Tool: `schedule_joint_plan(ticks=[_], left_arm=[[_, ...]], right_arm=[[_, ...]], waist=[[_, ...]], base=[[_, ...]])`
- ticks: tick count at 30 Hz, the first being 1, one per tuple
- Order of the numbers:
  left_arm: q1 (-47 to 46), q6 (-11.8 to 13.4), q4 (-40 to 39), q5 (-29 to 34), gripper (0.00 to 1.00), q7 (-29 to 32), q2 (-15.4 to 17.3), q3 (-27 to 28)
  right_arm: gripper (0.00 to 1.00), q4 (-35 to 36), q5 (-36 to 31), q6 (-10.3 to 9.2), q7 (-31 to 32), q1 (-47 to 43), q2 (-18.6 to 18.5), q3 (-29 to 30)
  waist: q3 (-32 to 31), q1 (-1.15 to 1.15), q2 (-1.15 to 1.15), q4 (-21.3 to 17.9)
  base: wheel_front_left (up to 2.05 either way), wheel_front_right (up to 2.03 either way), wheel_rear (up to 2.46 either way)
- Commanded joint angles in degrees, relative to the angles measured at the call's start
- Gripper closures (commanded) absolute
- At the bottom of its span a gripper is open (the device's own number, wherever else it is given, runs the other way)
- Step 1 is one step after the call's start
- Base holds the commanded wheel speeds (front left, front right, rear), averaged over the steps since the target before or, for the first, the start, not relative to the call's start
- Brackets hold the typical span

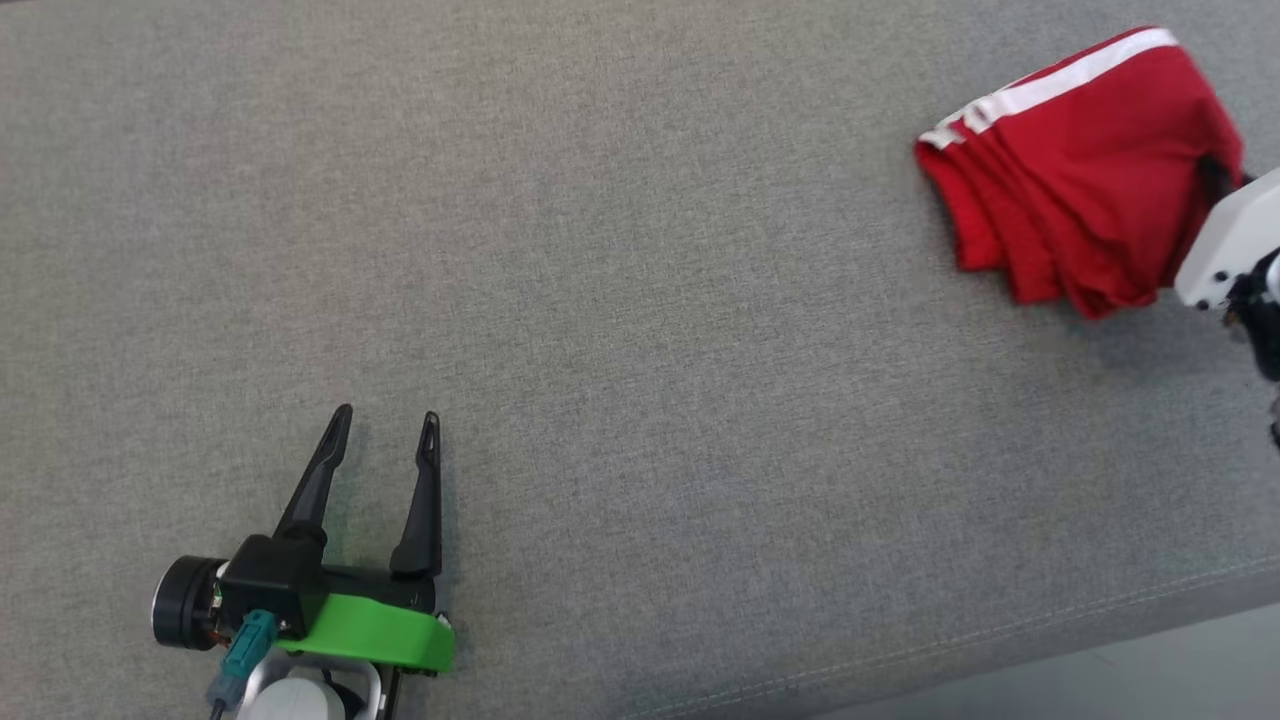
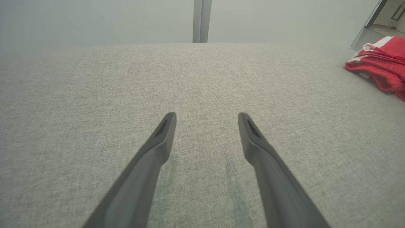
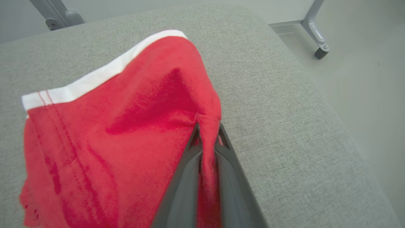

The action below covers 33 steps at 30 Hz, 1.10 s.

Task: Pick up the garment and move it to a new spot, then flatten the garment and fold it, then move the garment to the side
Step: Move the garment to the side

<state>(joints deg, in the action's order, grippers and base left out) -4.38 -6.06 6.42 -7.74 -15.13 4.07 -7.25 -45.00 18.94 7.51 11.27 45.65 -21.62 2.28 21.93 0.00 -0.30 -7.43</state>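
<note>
Between right hand [image 3: 207, 133] fingers: red garment [image 3: 104, 133] fold, pinched.

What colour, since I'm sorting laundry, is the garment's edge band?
White band on red cloth garment; right wrist view.

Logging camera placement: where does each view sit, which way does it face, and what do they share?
Head view: on the head, looking down at the grey upholstered surface; open left gripper lower left, right arm's white wrist at right edge.
Left wrist view: along its own spread fingers across the surface.
Right wrist view: along the right gripper, shut on the red garment.
Shared: all three show the garment.
</note>
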Motion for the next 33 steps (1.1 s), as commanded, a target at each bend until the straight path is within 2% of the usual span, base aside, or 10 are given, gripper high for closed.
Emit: schedule_joint_plan(ticks=[1, 7, 13, 14, 15, 18, 22, 29, 33], left_arm=[[-0.6, -0.2, -0.2, 0.4, 0.0, 0.0, 0.4, 0.2], [0.0, 0.0, -0.7, 0.7, 0.0, 0.0, 1.0, 0.9], [0.4, 0.3, -1.4, 0.6, 0.0, 0.0, 0.5, 1.3], [0.4, 0.4, -1.6, 0.5, 0.0, 0.0, 0.4, 1.4], [0.5, 0.5, -1.6, 0.3, 0.0, 0.0, 0.3, 1.5], [0.8, 0.7, -1.5, 0.0, 0.0, 0.0, 0.1, 2.0], [0.5, 0.8, -1.6, -0.5, 0.0, 0.0, -0.1, 2.6], [2.3, 0.9, -0.4, -1.8, 0.0, 0.0, -0.6, 3.4], [3.8, 0.9, 0.6, -2.9, 0.0, 0.0, -0.9, 4.2]], right_arm=[[1.0, -0.5, -1.1, -0.05, 0.0, 1.2, -0.9, 0.4], [1.0, -5.2, -5.1, -0.05, 1.2, 6.5, -7.2, 7.5], [1.0, -9.8, -11.3, -0.05, 0.1, 8.4, -9.6, 14.1], [0.84, -10.2, -12.5, -0.05, -0.2, 8.5, -9.5, 15.1], [0.0, -10.5, -13.6, -0.05, -0.6, 8.6, -9.0, 15.7], [0.0, -9.0, -17.7, -0.07, -2.3, 9.0, -8.7, 17.5], [0.0, -6.8, -18.6, -0.07, -4.5, 8.3, -7.3, 17.5], [0.0, 1.2, -15.6, -0.07, -11.4, 2.9, -5.3, 12.9], [0.0, 8.2, -12.7, -0.07, -15.4, -3.9, -3.9, 10.3]], waist=[[3.4, 0.0, 0.3, 1.4], [5.8, 0.0, 0.3, 4.7], [6.3, 0.0, 0.3, 6.6], [6.3, 0.0, 0.3, 6.8], [6.2, 0.0, 0.3, 6.8], [5.4, 0.0, 0.3, 6.4], [3.9, 0.0, 0.3, 6.0], [-2.9, 0.0, 0.3, 5.1], [-7.1, 0.0, 0.3, 5.4]], base=[[0.0, 0.0, 0.0], [0.0, 0.0, 0.0], [0.0, 0.0, 0.0], [0.0, 0.0, 0.0], [0.0, 0.0, 0.0], [0.0, 0.0, 0.0], [0.0, 0.0, 0.0], [0.0, 0.0, 0.0], [0.0, 0.0, 0.0]])
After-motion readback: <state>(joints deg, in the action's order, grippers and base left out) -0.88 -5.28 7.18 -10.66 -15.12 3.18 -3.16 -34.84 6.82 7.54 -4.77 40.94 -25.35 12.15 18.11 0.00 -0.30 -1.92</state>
